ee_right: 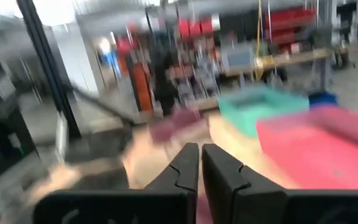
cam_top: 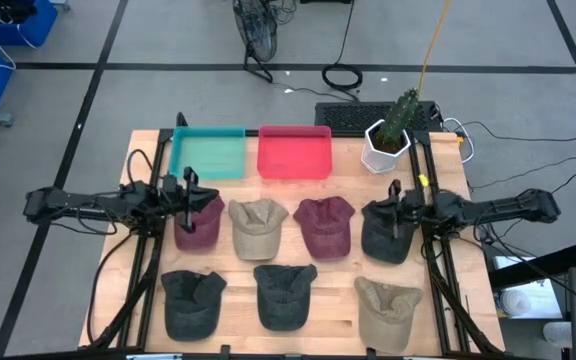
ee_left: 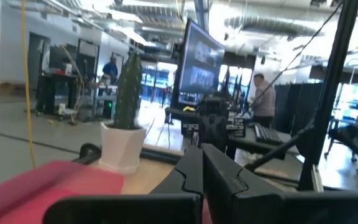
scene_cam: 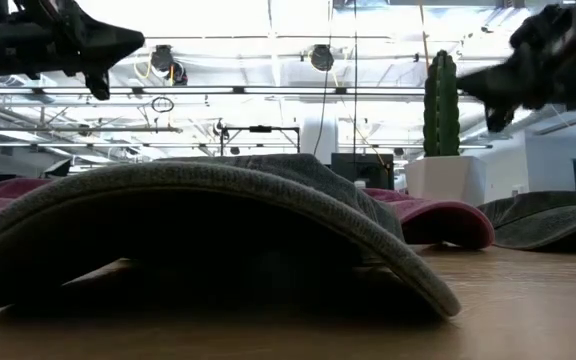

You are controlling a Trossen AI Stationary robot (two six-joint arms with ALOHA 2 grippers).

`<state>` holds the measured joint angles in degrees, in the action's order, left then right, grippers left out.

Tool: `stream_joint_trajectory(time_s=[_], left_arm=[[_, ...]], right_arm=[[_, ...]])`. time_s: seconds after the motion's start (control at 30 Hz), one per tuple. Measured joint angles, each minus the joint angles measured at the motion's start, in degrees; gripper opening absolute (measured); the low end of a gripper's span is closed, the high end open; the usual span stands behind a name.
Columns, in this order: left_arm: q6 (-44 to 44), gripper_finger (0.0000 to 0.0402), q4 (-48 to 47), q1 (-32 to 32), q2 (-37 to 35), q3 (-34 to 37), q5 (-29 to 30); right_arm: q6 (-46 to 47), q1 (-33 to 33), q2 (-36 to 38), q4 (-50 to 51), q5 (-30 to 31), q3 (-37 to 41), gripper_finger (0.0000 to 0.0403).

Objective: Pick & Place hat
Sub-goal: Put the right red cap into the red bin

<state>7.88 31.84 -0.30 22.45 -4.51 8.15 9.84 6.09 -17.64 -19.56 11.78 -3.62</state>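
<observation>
seven hats lie on the wooden worktop (cam_top: 343,315) in two rows. in the back row, from the left: a maroon hat (cam_top: 198,222), a tan hat (cam_top: 257,226), a second maroon hat (cam_top: 325,224) and a dark hat (cam_top: 383,235). in the front row: a dark grey hat (cam_top: 191,300), another grey hat (cam_top: 285,293) and a beige hat (cam_top: 387,311). in the low view the middle front hat (scene_cam: 208,235) fills most of the picture, its brim arching off the wood.

behind the hats sit a teal tray (cam_top: 208,153) and a red tray (cam_top: 294,153), side by side, with a cactus in a white pot (cam_top: 388,135) near the right rear corner.

the left claw (cam_top: 190,193) hangs over the left maroon hat, above it and not gripping it; its wrist view shows the two fingers (ee_left: 188,171) pressed together with nothing between them. the right claw (cam_top: 396,200) hangs over the dark hat at the right end of the back row; its fingers (ee_right: 219,171) are likewise closed together on nothing. in the low view both arms show high up, clear of the hats.

a person (ee_left: 265,99) stands in the room beyond the worktop.
</observation>
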Motion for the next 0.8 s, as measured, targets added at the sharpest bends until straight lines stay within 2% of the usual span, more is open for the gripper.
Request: stream_joint_trajectory(time_s=[0.23,0.37,0.63,0.8], left_arm=[[-2.1,0.0008,11.44,-1.28,6.71,-0.04,0.89],[-3.04,0.0008,13.27,-1.68,9.51,-0.66,0.91],[-1.73,0.0008,13.39,-1.7,14.27,-2.6,0.91],[-1.93,0.0008,13.34,-1.7,15.07,-2.6,0.92]], right_arm=[[-3.48,0.02,-15.91,1.05,-3.02,-8.02,0.0073],[-5.39,0.16,-24.37,3.65,-3.37,-13.33,0.0097],[-10.66,0.69,-40.63,13.86,-4.56,-25.99,0.0105],[-11.22,0.64,-49.26,16.15,-4.82,-30.66,0.0105]])
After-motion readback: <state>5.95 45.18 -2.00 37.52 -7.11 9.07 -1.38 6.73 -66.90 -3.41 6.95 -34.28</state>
